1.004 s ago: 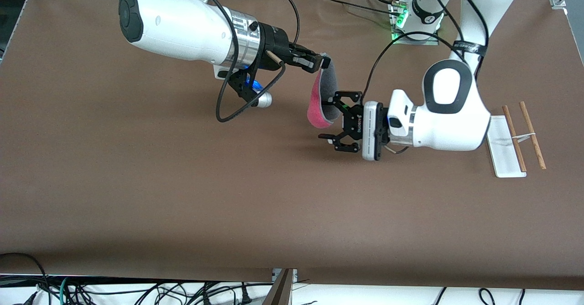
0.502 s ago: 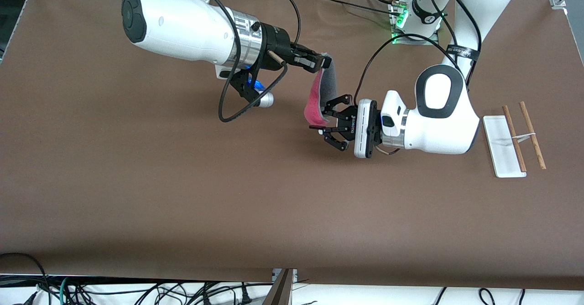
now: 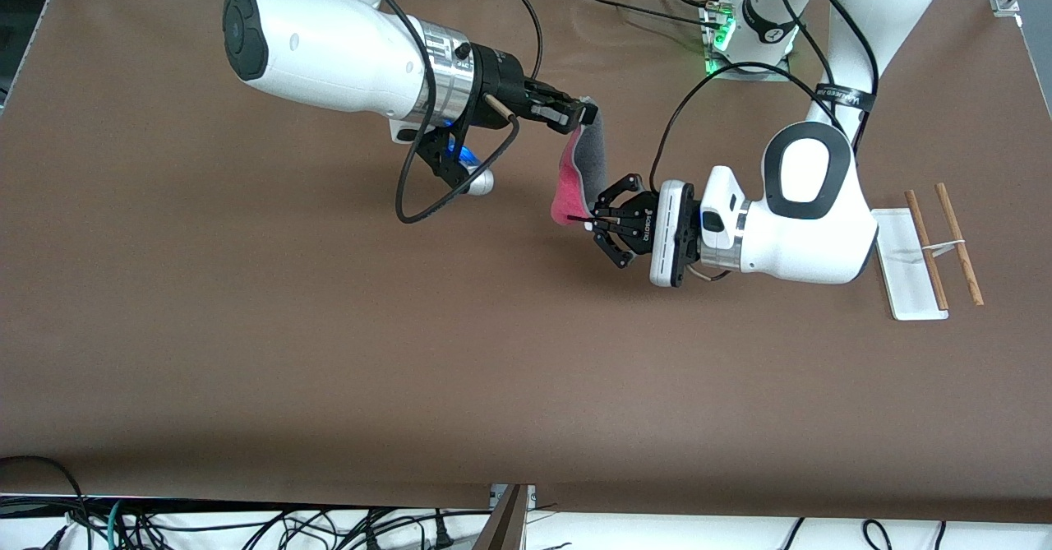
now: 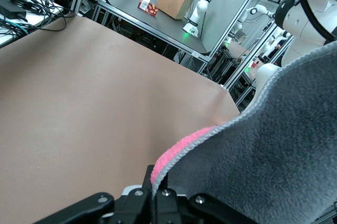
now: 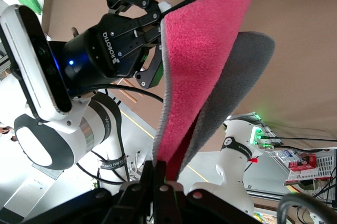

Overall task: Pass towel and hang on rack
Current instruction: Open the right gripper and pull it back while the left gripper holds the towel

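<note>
The towel (image 3: 575,173), pink-red on one face and dark grey on the other, hangs in the air over the middle of the table. My right gripper (image 3: 585,112) is shut on its top corner. My left gripper (image 3: 587,220) is shut on its lower edge. In the left wrist view the jaws (image 4: 157,191) pinch the stitched edge of the towel (image 4: 274,155). In the right wrist view my right gripper (image 5: 160,174) grips the folded towel (image 5: 205,61), with the left gripper (image 5: 131,21) at its other end. The rack (image 3: 937,238) lies at the left arm's end of the table.
The rack's white base (image 3: 900,275) lies flat beside the left arm's elbow. A box with green lights (image 3: 722,34) stands at the left arm's base. A black cable loop (image 3: 411,196) hangs under the right arm.
My left gripper was open beside the towel's lower part, moved in and closed on its lower edge. The right gripper has kept its hold on the top corner.
</note>
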{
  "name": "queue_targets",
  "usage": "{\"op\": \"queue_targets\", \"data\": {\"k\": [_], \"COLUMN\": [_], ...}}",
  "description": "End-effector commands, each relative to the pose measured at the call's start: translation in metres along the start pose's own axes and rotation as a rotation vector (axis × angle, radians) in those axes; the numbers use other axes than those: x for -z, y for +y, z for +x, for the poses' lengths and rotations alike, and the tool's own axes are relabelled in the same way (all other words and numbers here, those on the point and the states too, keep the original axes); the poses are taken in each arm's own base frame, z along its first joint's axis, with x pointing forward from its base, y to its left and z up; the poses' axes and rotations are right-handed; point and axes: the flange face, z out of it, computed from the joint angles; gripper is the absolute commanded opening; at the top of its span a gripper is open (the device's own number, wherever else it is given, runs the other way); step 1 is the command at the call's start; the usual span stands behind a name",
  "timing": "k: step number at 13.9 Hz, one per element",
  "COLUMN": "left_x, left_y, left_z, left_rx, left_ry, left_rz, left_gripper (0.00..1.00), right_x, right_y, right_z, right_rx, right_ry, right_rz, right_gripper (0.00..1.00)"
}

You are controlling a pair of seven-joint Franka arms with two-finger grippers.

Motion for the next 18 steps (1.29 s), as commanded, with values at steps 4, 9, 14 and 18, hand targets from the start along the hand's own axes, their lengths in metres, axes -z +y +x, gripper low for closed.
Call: {"op": "queue_targets", "data": {"k": [4, 9, 14, 18], "left_x": [0.007, 0.045, 0.091, 0.157], "left_y": [-0.001, -0.003, 0.0, 0.016], "left_z": [0.006, 0.004, -0.018, -0.044], "left_rx": [-0.023, -0.067, -0.097, -0.058], "left_ry": [0.019, -0.106, -0.431, -0.699], "left_rz": [-0.024, 0.04, 0.115, 0.153], "left_gripper": [0.0, 0.0, 0.0, 0.0], "right_x": [-0.007, 0.009, 0.074, 0.148], "right_y": [0.004, 0.031, 0.108, 0.163], "right_z": [0.009, 0.045, 0.11, 0.133], "right_rx": [-0.007, 0.066, 0.399, 0.642], "right_ry": [0.061, 0.224, 0.324, 0.401], "right_rz": [-0.017, -0.118, -0.423, -0.73], "right_gripper": [1.0, 1.0, 1.0, 1.0]}}
